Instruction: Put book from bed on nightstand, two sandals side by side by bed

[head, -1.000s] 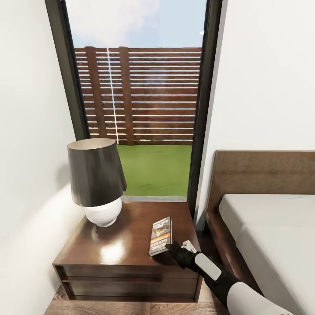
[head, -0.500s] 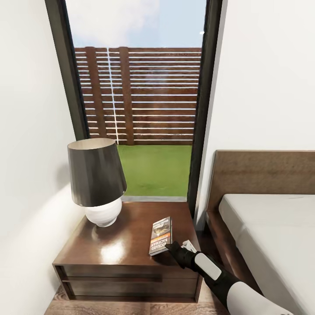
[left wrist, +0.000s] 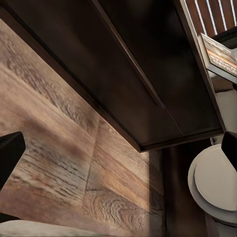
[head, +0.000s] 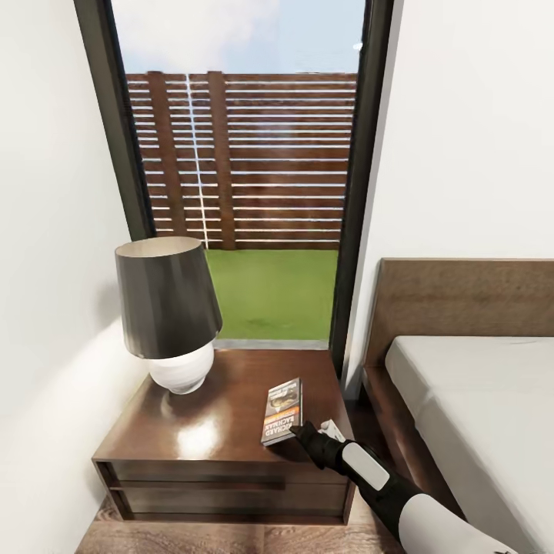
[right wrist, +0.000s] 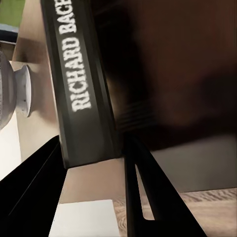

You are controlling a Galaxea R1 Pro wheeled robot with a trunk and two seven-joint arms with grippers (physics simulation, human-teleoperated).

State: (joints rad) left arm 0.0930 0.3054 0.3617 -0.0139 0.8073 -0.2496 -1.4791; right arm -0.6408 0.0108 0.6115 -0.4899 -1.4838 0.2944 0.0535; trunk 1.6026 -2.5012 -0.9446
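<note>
The book (head: 282, 410) lies on the right half of the nightstand (head: 192, 438), cover up, beside the bed (head: 477, 385). My right gripper (head: 298, 432) is at the book's near end. In the right wrist view its two black fingers (right wrist: 34, 192) stand close on either side of the book's spine (right wrist: 84, 89), shut on it. My left gripper (left wrist: 123, 145) hangs low in front of the nightstand's drawer face (left wrist: 123, 74), fingers wide apart and empty, with the book (left wrist: 219, 52) visible above. The sandals are out of view.
A lamp (head: 165, 308) with a black shade and white base stands on the nightstand's left half. Behind it is a tall black-framed window (head: 246, 177); a white wall closes the left side. The bed's brown headboard (head: 462, 308) rises at the right. Wood-plank floor (left wrist: 59, 148) runs under the nightstand.
The head view has shifted slightly, so the whole scene sits a little differently. The book and my right gripper keep the same places on the nightstand.
</note>
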